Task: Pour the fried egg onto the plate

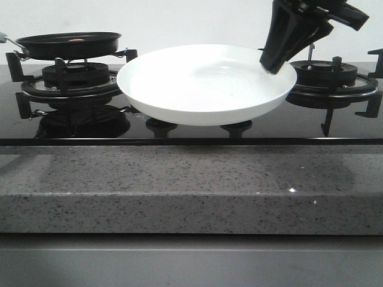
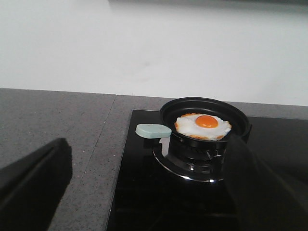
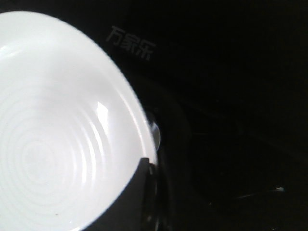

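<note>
Grey speckled stone countertop (image 1: 179, 179) fills the near part of the front view, and beyond its edge lies the black glass hob (image 1: 191, 128) with a burner on the left and another on the right. Between the two burners the plate (image 1: 206, 84) hangs raised above the glass, tilted a little so its ringed inside faces the near side; it is held there by the right gripper (image 1: 272, 66), which comes down from the upper right and meets the plate's right rim. In the right wrist view one dark finger (image 3: 130, 202) lies over the rim of the plate (image 3: 57, 144), so the jaws appear clamped on that edge, though the second finger is hidden beneath. Holding the plate aloft and near the middle reads as a way to bring the receiving dish within reach of the pan. On the far-left burner sits the black frying pan (image 1: 69, 43), level on its grate, with the fried egg (image 2: 203, 126) lying flat inside it, yolk up, as the left wrist view shows; from the front only a sliver of orange is visible over the pan wall. A pale green handle (image 2: 153, 130) sticks out of the frying pan (image 2: 206, 115) toward the left. Well short of that handle, the left gripper (image 2: 144, 192) has its two dark fingers spread wide apart and grips nothing, apparently lined up to take the handle. By this judgement the pour has not yet begun.
</note>
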